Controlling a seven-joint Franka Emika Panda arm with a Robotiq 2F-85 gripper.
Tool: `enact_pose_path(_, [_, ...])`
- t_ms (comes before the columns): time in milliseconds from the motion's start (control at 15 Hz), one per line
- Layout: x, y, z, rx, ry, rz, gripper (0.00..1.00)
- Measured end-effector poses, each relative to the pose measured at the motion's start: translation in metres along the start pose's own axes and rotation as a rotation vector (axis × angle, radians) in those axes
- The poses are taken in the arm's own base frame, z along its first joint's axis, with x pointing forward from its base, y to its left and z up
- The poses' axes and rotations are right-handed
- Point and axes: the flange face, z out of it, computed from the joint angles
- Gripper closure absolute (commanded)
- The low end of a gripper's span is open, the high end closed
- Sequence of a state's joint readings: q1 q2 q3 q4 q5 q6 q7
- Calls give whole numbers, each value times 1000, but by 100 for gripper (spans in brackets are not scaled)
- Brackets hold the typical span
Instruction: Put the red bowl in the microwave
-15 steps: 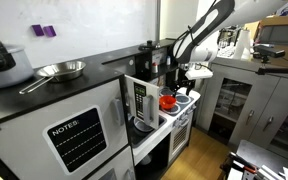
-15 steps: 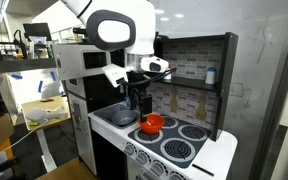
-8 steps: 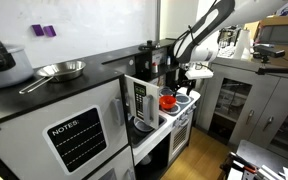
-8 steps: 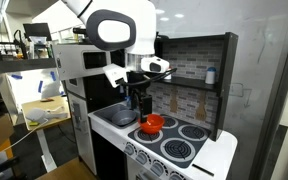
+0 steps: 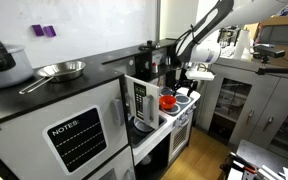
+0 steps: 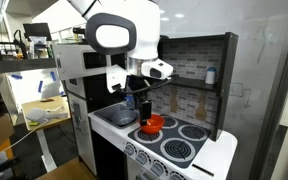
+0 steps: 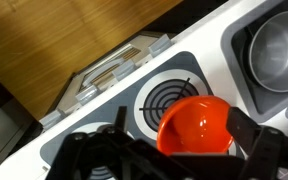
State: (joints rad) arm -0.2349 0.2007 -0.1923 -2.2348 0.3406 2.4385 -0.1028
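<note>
- Red bowl (image 7: 196,125) is sitting on the dark grey stove top, right under the tool (image 7: 174,152), overlapping the near edge of a stove burner (image 7: 164,92).
- I am seeing the tool barely move over the last second: in an exterior view it was hanging close to the bowl, and now it is still hanging there.
- I am keeping the fingers spread wide. In the wrist view one dark finger (image 7: 89,150) is showing on each side of the bowl, neither touching it, and nothing is being held.
- That position is telling me the lining-up is nearly done and the grasp itself is not yet made; I am judging that a descent and a close come next.
- The microwave (image 5: 139,98) is standing off to the side of the tool, its white door looking swung open, so the way in should be free.
- I am watching the thin rim: a wide, shallow bowl could tip if the fingers close off-centre.
</note>
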Motion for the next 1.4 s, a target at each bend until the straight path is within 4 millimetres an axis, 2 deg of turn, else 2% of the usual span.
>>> enact_pose_path(467, [13, 20, 28, -9, 69, 75, 0])
enact_pose_path(733, [26, 30, 33, -9, 108, 107, 0])
enact_pose_path(1400, [46, 12, 47, 45, 122, 136, 0])
